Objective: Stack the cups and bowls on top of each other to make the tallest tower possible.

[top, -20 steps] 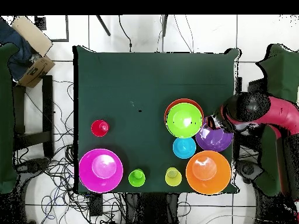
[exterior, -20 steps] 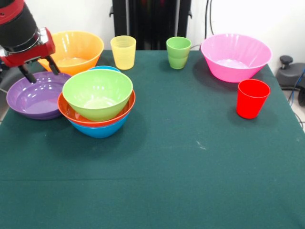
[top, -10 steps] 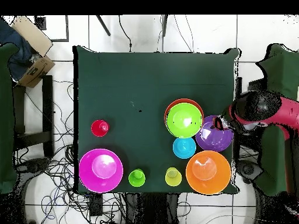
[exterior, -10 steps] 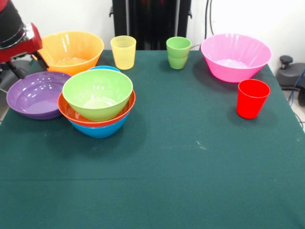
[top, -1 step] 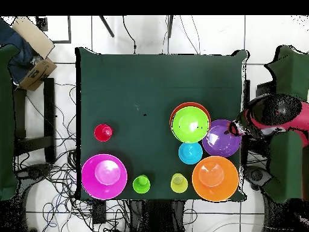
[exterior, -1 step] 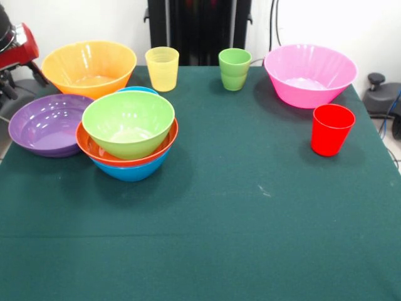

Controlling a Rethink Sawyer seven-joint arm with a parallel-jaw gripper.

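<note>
The tower is a green bowl (exterior, -1 step: 128, 122) (top, -1 step: 191, 123) nested in a red-orange bowl (exterior, -1 step: 94, 147), which sits in a big blue bowl (exterior, -1 step: 131, 172). A small blue bowl (top, -1 step: 191, 153) stands behind the tower. The purple bowl (exterior, -1 step: 45, 124) (top, -1 step: 221, 138) lies beside the tower and the yellow-orange bowl (exterior, -1 step: 91, 66) (top, -1 step: 214, 177) stands behind it. The pink bowl (exterior, -1 step: 310, 74) (top, -1 step: 104, 176), yellow cup (exterior, -1 step: 162, 68), green cup (exterior, -1 step: 234, 69) and red cup (exterior, -1 step: 331, 128) stand apart. My gripper (exterior, -1 step: 22, 83) (top, -1 step: 235, 128) hangs open and empty above the purple bowl's outer rim.
A cardboard box (top, -1 step: 33, 51) and cables lie on the floor beside the table. The green tablecloth (exterior, -1 step: 250, 207) has its open room at the front and middle.
My gripper has drawn sideways toward the table edge, still above the purple bowl's outer rim. No bowl or cup has moved.
</note>
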